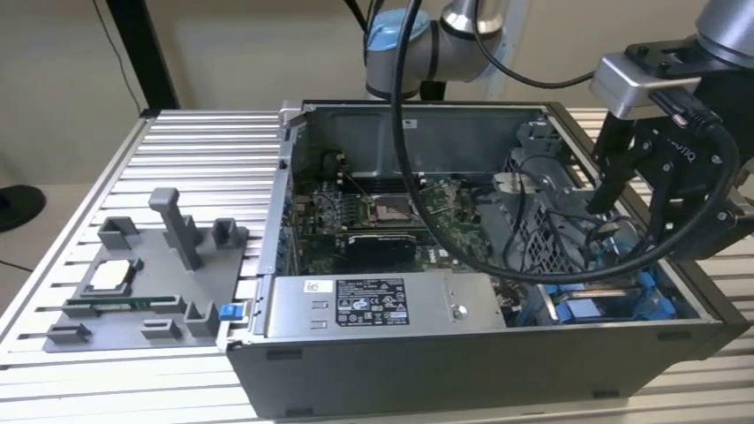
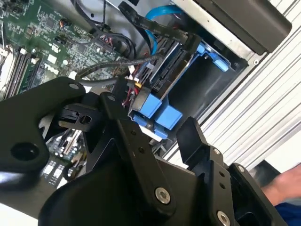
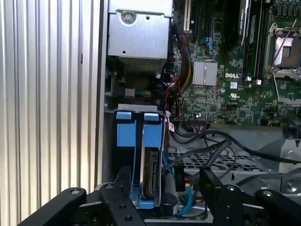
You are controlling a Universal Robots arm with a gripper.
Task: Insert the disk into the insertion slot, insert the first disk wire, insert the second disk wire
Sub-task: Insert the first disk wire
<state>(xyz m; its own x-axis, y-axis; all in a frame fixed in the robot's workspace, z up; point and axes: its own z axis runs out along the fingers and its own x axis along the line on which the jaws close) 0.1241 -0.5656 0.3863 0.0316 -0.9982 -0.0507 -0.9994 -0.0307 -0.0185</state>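
- Nearest in the exterior view, a grey power-supply box (image 1: 377, 305) lies along the near wall of the open computer case (image 1: 471, 371). The case stands on a slatted metal table (image 1: 200, 141).
- On the table to the exterior view's left of the case sits a grey fixture tray (image 1: 130, 283) with a processor chip (image 1: 112, 276) on it.
- In the case's near right corner is the insertion slot (image 1: 589, 309), grey sheet metal with bright blue rails.
- The disk (image 3: 151, 172) stands on edge inside that slot in its blue carrier, with the carrier's blue tabs (image 3: 153, 134) at the mouth of the bay.
- The gripper (image 3: 167, 186) hangs over the slot with its fingers spread and the disk between them. One finger (image 3: 123, 183) is just beside the carrier and the other (image 3: 212, 186) is clear of it, so it grips nothing.
- A light blue cable (image 2: 157, 16) curves beside the disk; I cannot tell whether its end is plugged in.
- Farther in, the green motherboard (image 1: 389, 208) covers the case floor.
- Farthest, the arm's blue-capped joint (image 1: 395, 44) rises behind the case's far wall.
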